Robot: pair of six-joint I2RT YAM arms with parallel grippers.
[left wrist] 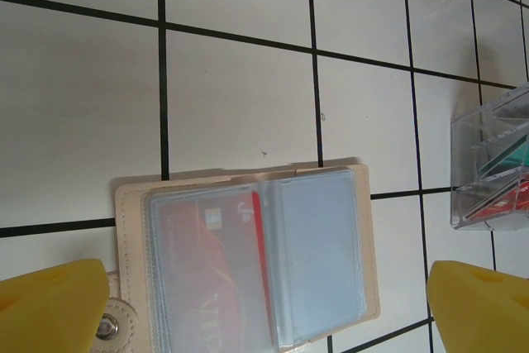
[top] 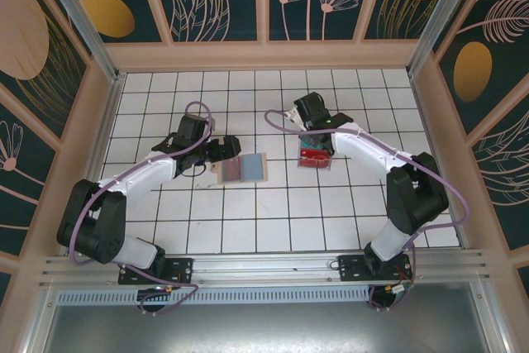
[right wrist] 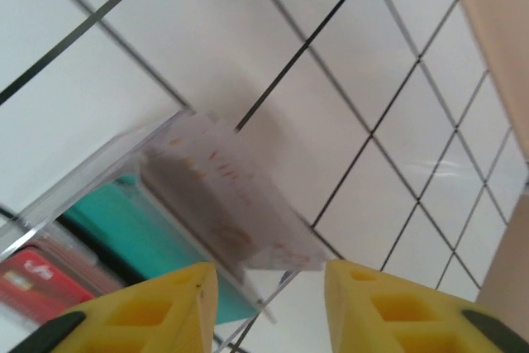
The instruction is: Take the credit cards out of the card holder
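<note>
Tan card holder (left wrist: 318,254): open, red card (left wrist: 211,279) still sleeved.
Clear tray (right wrist: 91,171): holds several cards (right wrist: 223,204).
My left fingers (left wrist: 50,307): wide open.
My right fingers (right wrist: 165,303): parted, empty.

Yellow fingers (right wrist: 165,303) of right gripper (right wrist: 269,277) parted. Just ahead, pale card (right wrist: 223,200) leans in clear tray (right wrist: 83,175). Teal card (right wrist: 124,221) ahead-left.

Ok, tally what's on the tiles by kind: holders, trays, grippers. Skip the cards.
Card holder: 1
Clear tray: 1
Grippers: 2 (left gripper, right gripper)
Total: 4
</note>
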